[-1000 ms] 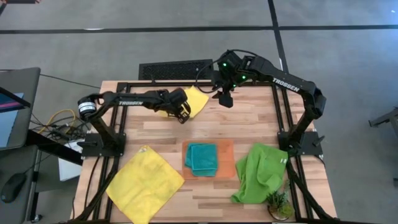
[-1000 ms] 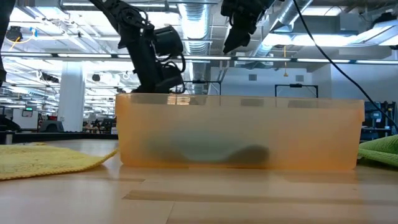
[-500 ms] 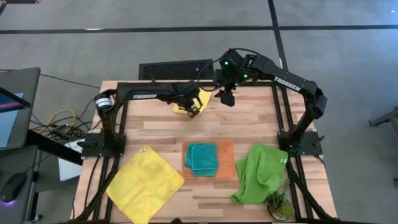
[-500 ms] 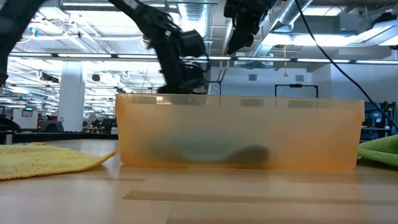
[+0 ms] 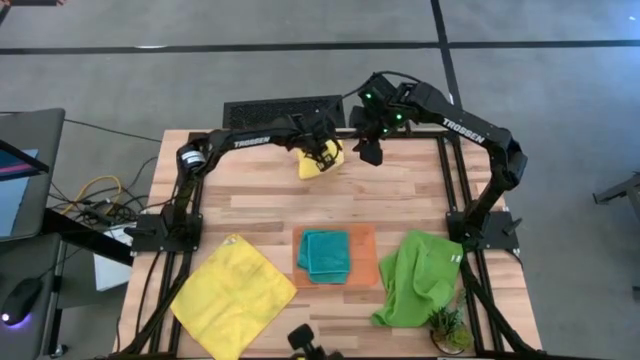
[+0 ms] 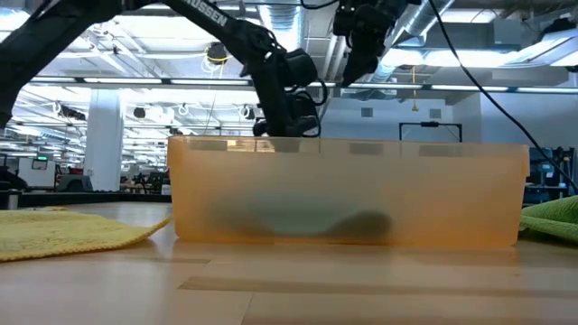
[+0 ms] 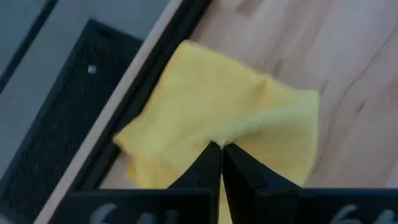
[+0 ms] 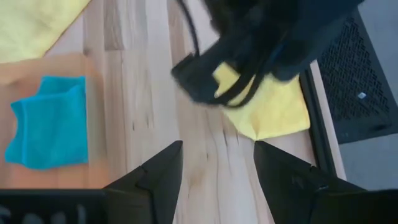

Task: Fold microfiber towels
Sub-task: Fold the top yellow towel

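1. A wooden table (image 5: 400, 195) stands on a grey floor, with a dark grate just behind its far edge; the low view shows an open hall with ceiling lights beyond it.
2. An orange tray (image 5: 365, 268) sits near the middle front, and a teal towel (image 5: 326, 255) lies folded on it, so that one looks finished.
3. A second yellow towel (image 5: 232, 296) lies spread flat at the front left corner, not yet folded.
4. A lime green towel (image 5: 418, 276) lies crumpled at the front right, beside a small plant (image 5: 448, 328); it also remains to be done.
5. The left gripper (image 7: 219, 158) has its fingers pinched together on a raised edge of the yellow towel (image 5: 322, 160) at the far edge of the table, apparently mid-fold.
6. The right gripper (image 8: 214, 165) hangs above the table just beside that towel, fingers spread apart and holding nothing.
7. By my judgement, roughly one of four is done.
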`<state>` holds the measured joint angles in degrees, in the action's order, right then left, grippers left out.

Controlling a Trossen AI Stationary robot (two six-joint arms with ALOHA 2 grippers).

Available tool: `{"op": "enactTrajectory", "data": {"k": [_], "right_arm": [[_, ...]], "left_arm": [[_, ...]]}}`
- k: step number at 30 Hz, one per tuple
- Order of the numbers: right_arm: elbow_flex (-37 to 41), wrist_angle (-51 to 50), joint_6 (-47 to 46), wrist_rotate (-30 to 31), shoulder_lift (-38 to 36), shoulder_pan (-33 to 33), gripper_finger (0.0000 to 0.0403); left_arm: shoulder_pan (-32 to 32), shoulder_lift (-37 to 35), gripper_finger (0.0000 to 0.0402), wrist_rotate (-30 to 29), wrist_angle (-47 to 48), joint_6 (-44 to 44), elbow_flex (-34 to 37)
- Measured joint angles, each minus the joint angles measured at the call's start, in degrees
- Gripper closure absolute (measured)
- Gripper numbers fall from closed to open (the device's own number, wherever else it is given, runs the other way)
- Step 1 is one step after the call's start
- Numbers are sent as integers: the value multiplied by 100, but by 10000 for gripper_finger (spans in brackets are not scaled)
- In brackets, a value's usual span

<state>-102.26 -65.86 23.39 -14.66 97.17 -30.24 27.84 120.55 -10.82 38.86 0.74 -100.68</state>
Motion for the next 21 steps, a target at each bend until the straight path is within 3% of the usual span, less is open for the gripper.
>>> {"op": "enactTrajectory", "data": {"k": [21], "right_arm": [[0, -57, 120, 20, -2, -28, 182]], "left_arm": [[306, 352, 401, 300, -942, 13, 0]]}}
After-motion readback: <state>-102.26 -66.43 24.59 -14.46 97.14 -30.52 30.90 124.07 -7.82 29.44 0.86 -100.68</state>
